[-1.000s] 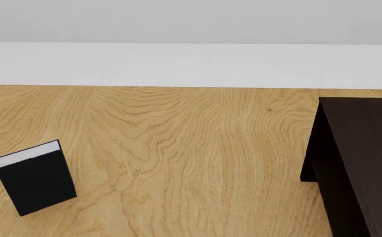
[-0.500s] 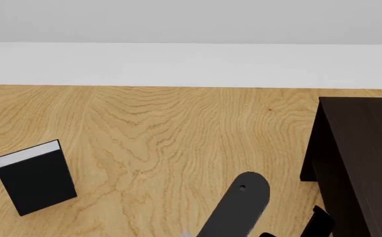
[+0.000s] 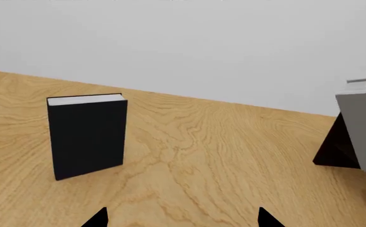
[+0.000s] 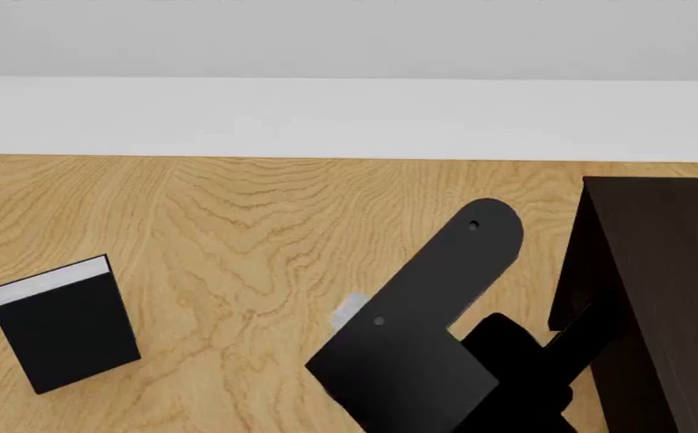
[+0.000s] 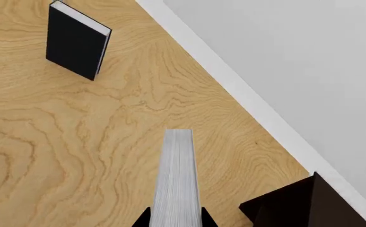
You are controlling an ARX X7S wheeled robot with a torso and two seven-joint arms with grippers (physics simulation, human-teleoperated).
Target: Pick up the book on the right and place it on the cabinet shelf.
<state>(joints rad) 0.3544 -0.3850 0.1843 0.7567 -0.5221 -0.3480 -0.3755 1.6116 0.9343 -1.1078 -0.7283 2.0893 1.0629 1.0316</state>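
Now my right tool (image 5: pixel 175 222) grips the plain grey hardcover book (image 5: pixel 177 179) edge-up. I'd keep it level over the dark wooden cabinet shelf (image 4: pixel 674 271). Left tool (image 3: pixel 179 220) hangs open, empty.

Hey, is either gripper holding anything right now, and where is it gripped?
The right gripper holds the grey book by its lower end, page edges facing the camera. The left gripper is empty.

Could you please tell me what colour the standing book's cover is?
Black, with white page edges; the left wrist view shows it best.

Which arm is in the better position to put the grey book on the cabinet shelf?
The right arm. Its gripper already holds the book close to the cabinet. The left gripper is open and empty.
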